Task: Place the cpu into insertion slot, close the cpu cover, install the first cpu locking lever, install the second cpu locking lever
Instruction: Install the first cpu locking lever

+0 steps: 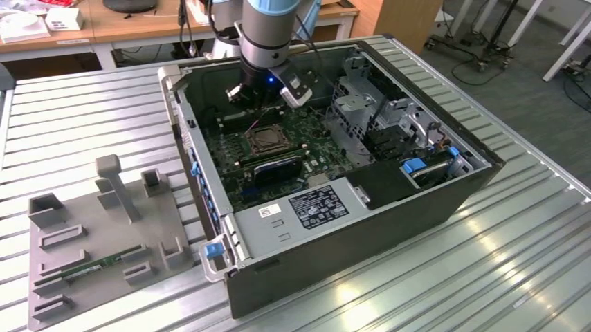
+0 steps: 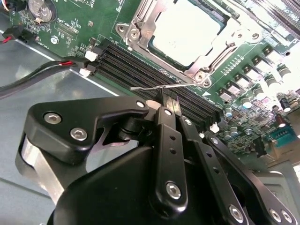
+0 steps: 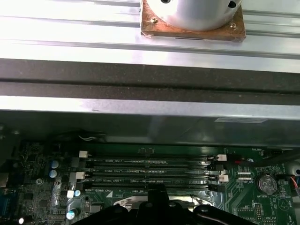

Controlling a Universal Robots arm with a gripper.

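Computer case (image 1: 314, 277) on slatted table (image 1: 480, 277), grey tray (image 1: 93, 242) beside — memory stick (image 1: 93, 266) in it

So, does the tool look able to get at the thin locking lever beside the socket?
Probably yes. In the second wrist view the shut tool is right at the locking lever, over the memory slots, and nothing lies between them. Whether it grips it, I cannot tell.

Ribbed metal table (image 1: 480, 277), wooden desks (image 1: 120, 28) behind, grey floor (image 1: 517, 90), wheeled stands (image 1: 459, 48)
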